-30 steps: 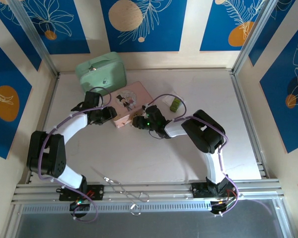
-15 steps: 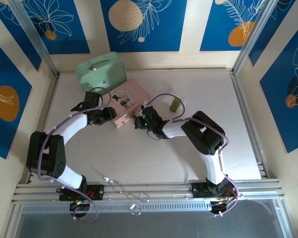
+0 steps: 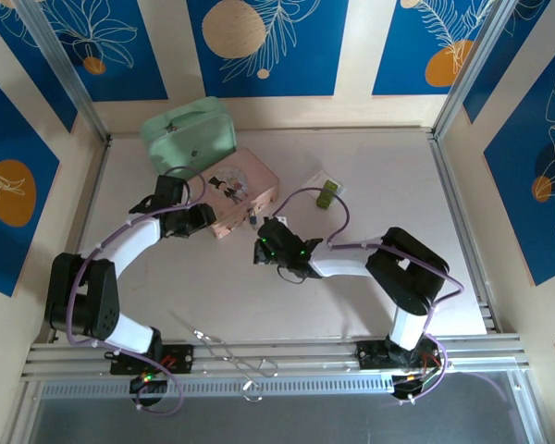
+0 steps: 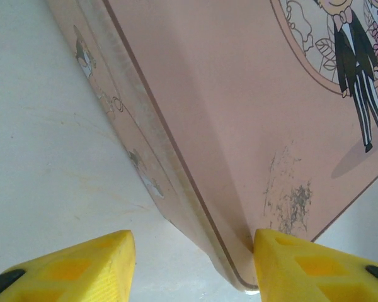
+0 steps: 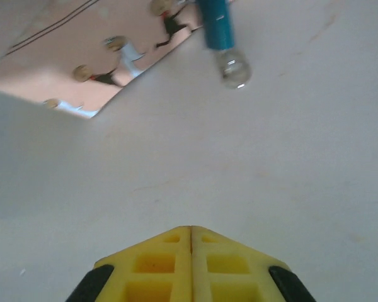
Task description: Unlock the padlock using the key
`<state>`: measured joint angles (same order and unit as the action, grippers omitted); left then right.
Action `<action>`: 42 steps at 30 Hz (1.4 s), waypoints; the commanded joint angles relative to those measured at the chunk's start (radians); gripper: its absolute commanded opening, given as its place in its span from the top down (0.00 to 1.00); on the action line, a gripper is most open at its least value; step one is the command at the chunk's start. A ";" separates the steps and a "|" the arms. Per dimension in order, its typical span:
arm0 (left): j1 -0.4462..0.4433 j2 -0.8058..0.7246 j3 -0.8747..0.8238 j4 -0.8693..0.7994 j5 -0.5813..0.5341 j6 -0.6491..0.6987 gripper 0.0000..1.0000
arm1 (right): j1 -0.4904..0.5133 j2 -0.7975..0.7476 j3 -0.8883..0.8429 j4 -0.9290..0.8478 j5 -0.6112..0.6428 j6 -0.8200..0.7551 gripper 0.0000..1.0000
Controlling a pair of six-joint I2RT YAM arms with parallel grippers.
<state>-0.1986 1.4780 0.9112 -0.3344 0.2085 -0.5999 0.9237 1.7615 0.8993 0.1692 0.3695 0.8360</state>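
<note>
Both fingers of the right gripper [image 5: 191, 234] are pressed together; ahead, slightly right, the padlock [image 5: 220, 34] runs off the top edge, shackle hidden. The left gripper [image 4: 190, 255] is spread around the pink tin [image 4: 239, 113] corner.

Right gripper [image 3: 261, 250] backed off from the lower-right corner of the pink tin [image 3: 243, 190]. It slid down toward the middle of the frame, so a gap opened up between the two. Its elbow [image 3: 409, 270] swung out toward the lower right as well.
</note>
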 commanded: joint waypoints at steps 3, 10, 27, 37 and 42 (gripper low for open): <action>0.001 -0.016 0.000 -0.057 0.003 0.010 0.48 | -0.134 0.037 0.018 0.141 -0.184 -0.111 0.67; 0.002 -0.017 0.044 -0.081 0.008 0.017 0.48 | -0.194 0.170 0.087 0.208 -0.223 -0.221 0.59; 0.002 -0.018 0.043 -0.081 0.006 0.014 0.48 | -0.194 0.263 0.170 0.199 -0.213 -0.266 0.62; 0.002 -0.022 0.036 -0.085 -0.001 0.019 0.48 | -0.170 0.275 0.199 0.147 -0.141 -0.287 0.89; 0.003 -0.019 0.034 -0.081 -0.003 0.017 0.48 | -0.149 0.263 0.200 0.098 -0.077 -0.298 1.00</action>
<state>-0.1982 1.4742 0.9314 -0.3870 0.2089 -0.5957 0.7628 2.0205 1.0855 0.3370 0.2409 0.5568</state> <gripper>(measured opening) 0.523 0.042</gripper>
